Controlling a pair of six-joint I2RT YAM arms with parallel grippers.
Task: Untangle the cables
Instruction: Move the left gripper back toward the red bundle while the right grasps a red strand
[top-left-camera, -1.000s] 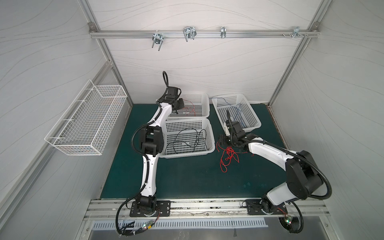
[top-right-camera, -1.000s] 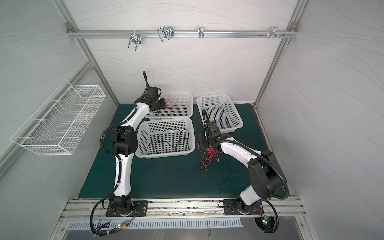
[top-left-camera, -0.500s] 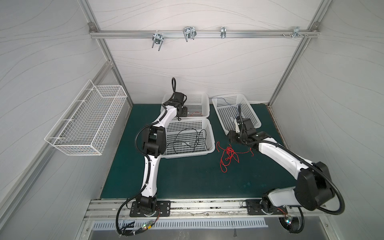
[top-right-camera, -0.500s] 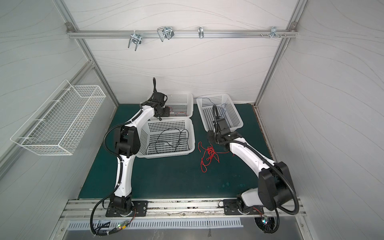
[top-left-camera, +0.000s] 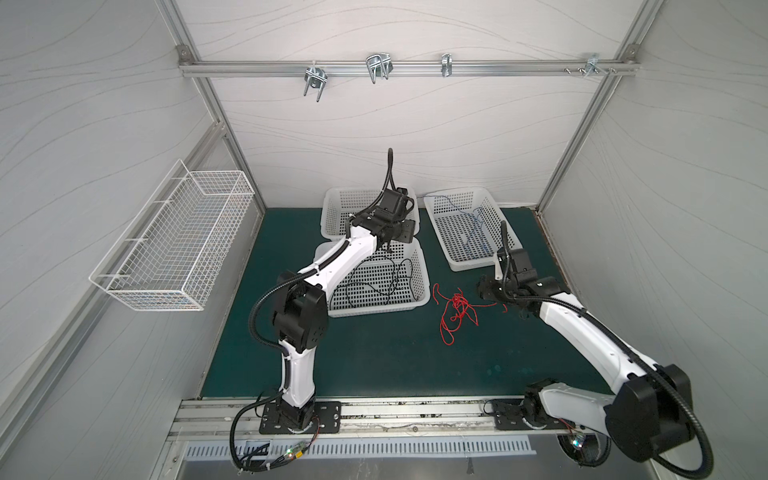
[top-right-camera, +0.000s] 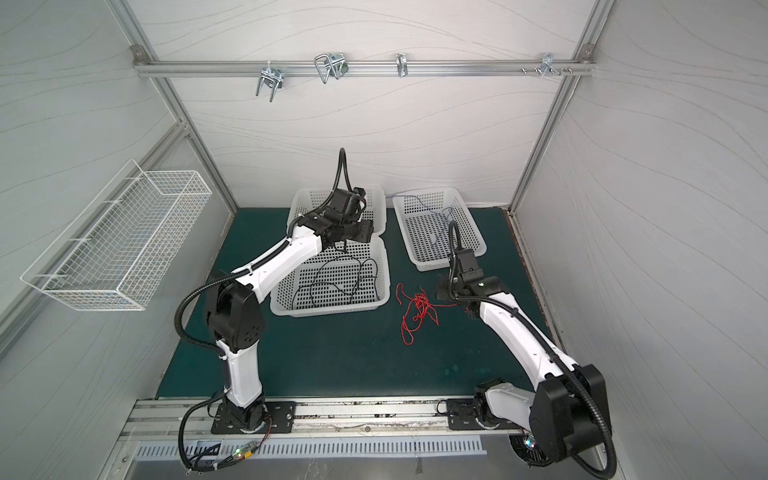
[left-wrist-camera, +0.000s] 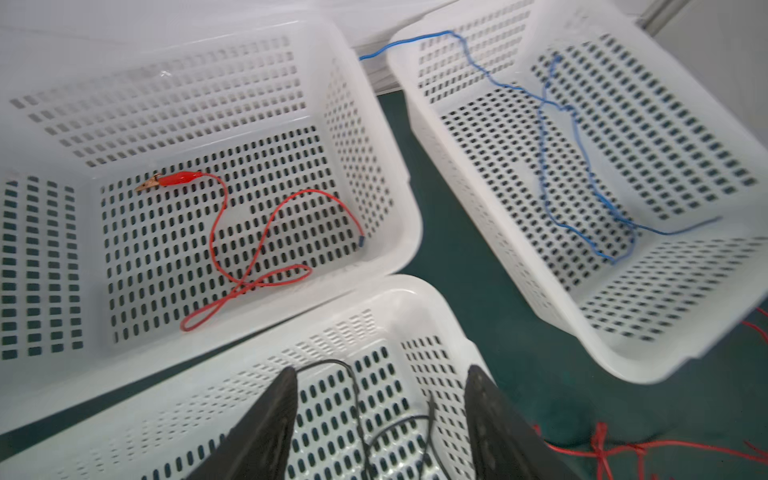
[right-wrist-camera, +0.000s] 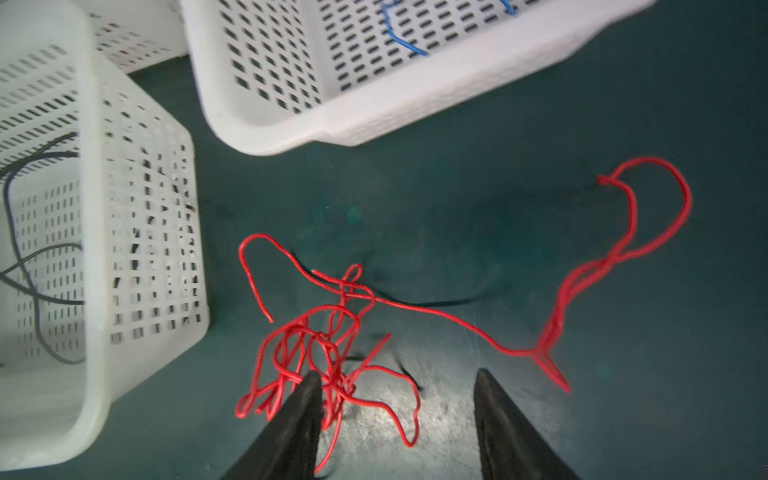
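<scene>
My left gripper (left-wrist-camera: 381, 370) has just released, empty, leaving one red cable (left-wrist-camera: 245, 285) in the basket (left-wrist-camera: 409, 199) ahead of it; my right gripper (right-wrist-camera: 397, 373), jaws spread, hovers at the remaining red tangle (right-wrist-camera: 328, 345).

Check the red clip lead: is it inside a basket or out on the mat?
Inside. In the left wrist view the red clip lead lies wholly on the perforated floor of a white basket.

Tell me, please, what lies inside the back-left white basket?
A red cable with an alligator clip, on the basket floor. In both top views the left arm hides it.
</scene>
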